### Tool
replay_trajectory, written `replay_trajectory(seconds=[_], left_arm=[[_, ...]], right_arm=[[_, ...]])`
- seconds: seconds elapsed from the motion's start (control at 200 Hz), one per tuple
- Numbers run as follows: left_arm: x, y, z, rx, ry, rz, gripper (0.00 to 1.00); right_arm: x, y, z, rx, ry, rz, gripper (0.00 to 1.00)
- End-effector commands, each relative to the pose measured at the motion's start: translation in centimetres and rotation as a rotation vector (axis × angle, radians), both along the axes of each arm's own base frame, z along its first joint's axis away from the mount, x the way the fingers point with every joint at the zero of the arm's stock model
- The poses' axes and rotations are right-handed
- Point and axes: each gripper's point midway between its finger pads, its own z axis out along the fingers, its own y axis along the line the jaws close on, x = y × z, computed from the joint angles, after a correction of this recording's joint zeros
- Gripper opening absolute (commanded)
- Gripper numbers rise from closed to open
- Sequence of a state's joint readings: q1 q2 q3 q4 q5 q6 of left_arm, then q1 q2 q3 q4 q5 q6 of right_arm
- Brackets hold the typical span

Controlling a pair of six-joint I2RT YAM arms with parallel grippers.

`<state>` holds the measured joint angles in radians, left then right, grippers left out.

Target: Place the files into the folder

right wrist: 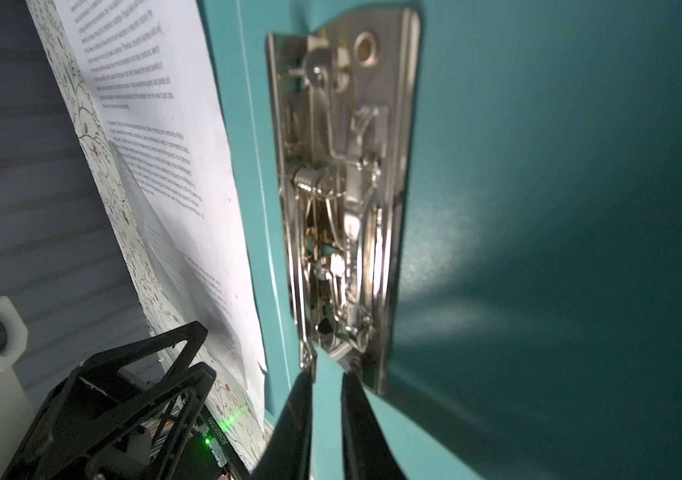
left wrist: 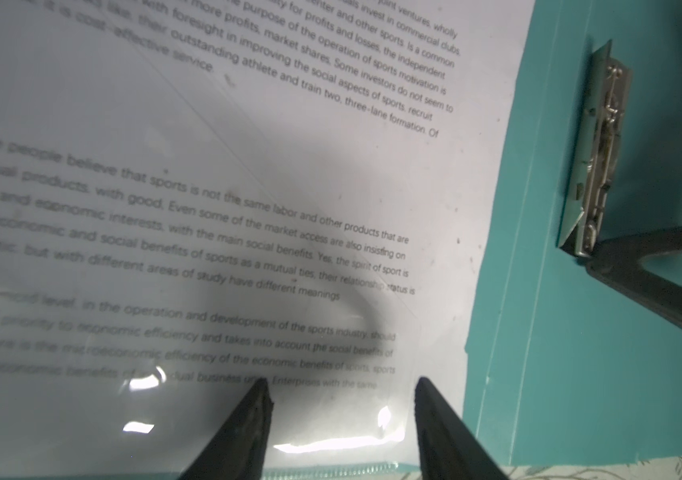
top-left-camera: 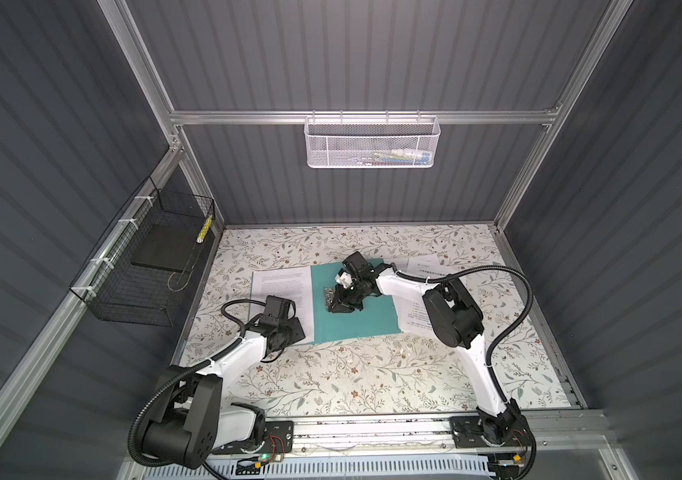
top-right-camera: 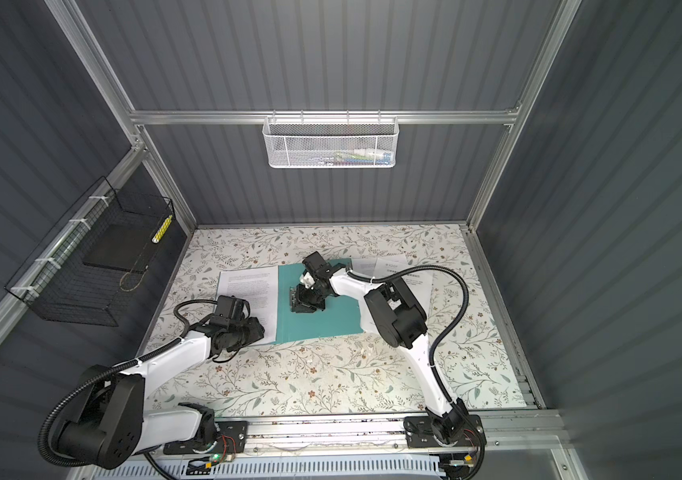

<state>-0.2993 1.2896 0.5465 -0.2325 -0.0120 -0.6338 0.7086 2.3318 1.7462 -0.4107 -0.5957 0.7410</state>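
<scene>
Files (left wrist: 248, 166) print reads "sports is not the same labor"; on open folder (left wrist: 559, 332).

One teal folder (top-left-camera: 356, 324) is counted, with one metal clip (right wrist: 343, 187). One printed sheet (top-left-camera: 281, 286) is recorded on its left half, at least two overlapping sheets (top-left-camera: 426, 266) right of it. Also noted: one white mesh basket (top-left-camera: 372, 143), one black wire basket (top-left-camera: 140, 291).

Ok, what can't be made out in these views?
1. Right wrist view: whether the right gripper actually pinches the clip; the fingers' tips merge with its end.
2. Both top views: how many files lie right of the folder; the right arm covers them.
3. Both top views: white mesh basket contents too small behind the mesh.
4. Left wrist view: text on the printed sheet is partly out of focus.
</scene>
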Motion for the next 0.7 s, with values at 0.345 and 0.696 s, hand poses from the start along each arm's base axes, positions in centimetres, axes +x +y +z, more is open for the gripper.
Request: replay_trajectory(seconds=[0.345, 0.696], left_arm=[[-1.69, 0.94, -1.97, 0.008, 0.071, 0.050, 0.49], [-1.68, 0.91, -2.10, 0.009, 0.076, 0.047, 0.48]], right_arm=[[0.28, 0.67, -0.35, 0.020, 0.022, -0.006, 0.15], [0.44, 0.87, -0.70, 0.021, 0.031, -0.013, 0.14]])
